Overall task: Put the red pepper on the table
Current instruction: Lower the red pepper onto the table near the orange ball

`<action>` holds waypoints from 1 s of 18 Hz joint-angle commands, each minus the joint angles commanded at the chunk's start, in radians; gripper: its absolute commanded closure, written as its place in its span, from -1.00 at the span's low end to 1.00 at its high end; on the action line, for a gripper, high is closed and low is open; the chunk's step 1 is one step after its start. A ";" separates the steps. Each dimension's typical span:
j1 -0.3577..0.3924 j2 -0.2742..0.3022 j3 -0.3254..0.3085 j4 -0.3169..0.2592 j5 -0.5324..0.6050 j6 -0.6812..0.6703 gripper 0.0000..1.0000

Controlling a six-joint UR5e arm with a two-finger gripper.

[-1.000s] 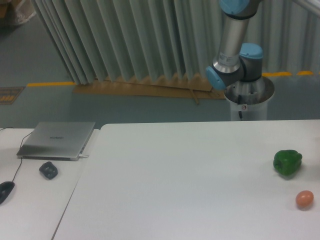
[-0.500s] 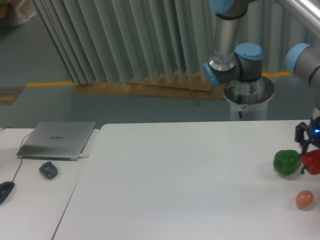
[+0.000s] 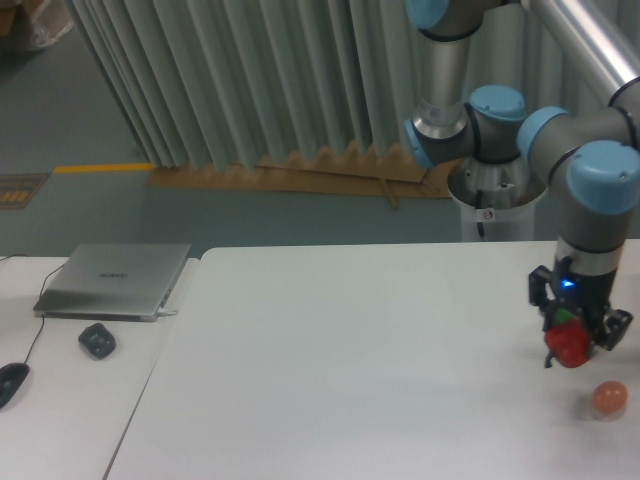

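1. Camera view: claw (image 3: pixel 572 335) is clamping the pepper (image 3: pixel 567 345) above the counter (image 3: pixel 350 370), at 10 o'clock from the ball (image 3: pixel 609 398).
2. Lowering straight down, well clear of the ball, before releasing is looking wisest.

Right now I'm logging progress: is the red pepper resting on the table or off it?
Off it. The red pepper sits between the gripper fingers, above the table; how far above isn't clear.

Even, diffuse overhead light with a cool greenish cast; the white counter (image 3: pixel 350 350) shows almost no shadows (no glare either). Overall soft, slightly blurred, low-resolution.
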State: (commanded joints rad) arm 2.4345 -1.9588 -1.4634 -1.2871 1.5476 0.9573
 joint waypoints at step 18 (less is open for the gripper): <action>-0.060 -0.061 -0.034 0.129 0.181 -0.052 -1.00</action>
State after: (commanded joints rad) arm 2.3746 -2.0203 -1.4971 -1.1582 1.7288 0.9051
